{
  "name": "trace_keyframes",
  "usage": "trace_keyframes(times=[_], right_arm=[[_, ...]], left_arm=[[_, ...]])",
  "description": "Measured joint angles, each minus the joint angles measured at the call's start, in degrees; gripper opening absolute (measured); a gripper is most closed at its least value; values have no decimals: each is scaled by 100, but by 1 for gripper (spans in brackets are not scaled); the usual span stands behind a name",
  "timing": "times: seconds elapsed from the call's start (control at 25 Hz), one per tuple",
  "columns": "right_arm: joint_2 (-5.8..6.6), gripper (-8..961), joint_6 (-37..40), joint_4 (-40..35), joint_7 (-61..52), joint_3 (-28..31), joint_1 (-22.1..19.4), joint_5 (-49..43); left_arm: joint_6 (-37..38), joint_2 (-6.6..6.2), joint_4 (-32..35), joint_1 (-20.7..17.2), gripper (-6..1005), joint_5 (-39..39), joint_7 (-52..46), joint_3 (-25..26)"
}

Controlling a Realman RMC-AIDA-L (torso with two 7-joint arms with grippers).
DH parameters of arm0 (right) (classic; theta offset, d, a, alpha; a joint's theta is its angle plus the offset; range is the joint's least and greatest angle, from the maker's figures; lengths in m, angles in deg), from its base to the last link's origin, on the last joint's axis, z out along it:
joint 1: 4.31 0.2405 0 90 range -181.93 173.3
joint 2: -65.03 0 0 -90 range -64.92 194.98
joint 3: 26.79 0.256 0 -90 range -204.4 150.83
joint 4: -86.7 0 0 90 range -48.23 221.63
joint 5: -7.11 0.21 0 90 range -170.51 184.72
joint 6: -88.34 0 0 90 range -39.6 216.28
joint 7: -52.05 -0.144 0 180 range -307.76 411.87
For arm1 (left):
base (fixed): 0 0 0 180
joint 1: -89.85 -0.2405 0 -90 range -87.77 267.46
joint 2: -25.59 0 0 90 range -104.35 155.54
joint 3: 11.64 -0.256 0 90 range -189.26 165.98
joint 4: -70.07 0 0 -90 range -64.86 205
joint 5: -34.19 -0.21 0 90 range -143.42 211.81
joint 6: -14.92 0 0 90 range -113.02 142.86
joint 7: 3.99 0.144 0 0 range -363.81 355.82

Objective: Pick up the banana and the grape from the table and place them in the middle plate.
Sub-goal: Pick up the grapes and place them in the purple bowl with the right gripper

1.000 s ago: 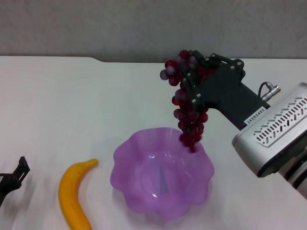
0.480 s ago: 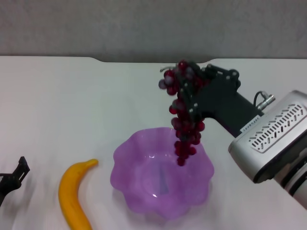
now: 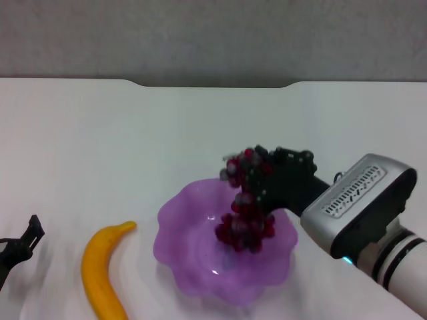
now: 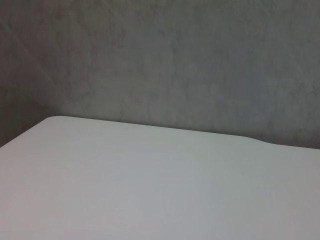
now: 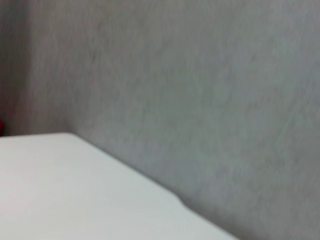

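Observation:
In the head view my right gripper (image 3: 257, 175) is shut on the grape (image 3: 243, 220), a dark red bunch, by its upper end. The bunch hangs down into the middle plate (image 3: 180, 257), a translucent purple bowl with a wavy rim, and its lower grapes are down in the bowl. The banana (image 3: 100, 275) lies on the white table (image 3: 100, 147) just left of the plate. My left gripper (image 3: 20, 248) is parked low at the left edge, left of the banana. Both wrist views show only tabletop and wall.
The table's notched far edge (image 3: 213, 85) meets a grey wall. My right arm's silver forearm (image 3: 357, 203) reaches in from the right, over the table beside the plate.
My right gripper has come down with the grape. The bunch, which hung above the plate's far rim, now hangs down inside the plate. The left arm and banana have not moved.

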Motion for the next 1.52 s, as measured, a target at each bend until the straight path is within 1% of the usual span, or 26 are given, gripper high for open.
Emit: trace_keyframes(times=[0.28, 0.68, 1.04, 1.24, 1.36, 1.52], right_arm=[[-18, 251, -235, -680, -630, -112, 435, 0], [-27, 249, -835, -1301, -1444, -75, 954, -1], [-19, 247, -808, -1364, -1491, -99, 1010, -60], [-24, 493, -397, -1374, -1433, -196, 973, -84], [-25, 561, -168, -1389, -1384, -253, 905, -86], [-23, 651, 296, -1405, -1383, -250, 672, -80]], left_arm=[[0, 2, 13, 5, 882, 0, 0, 0], [0, 2, 0, 11, 882, 0, 0, 0], [0, 2, 1, 11, 881, 0, -8, 0], [0, 2, 12, 11, 881, 0, -16, 0], [0, 1, 18, 11, 881, 0, -19, 0], [0, 1, 18, 11, 881, 0, -14, 0]])
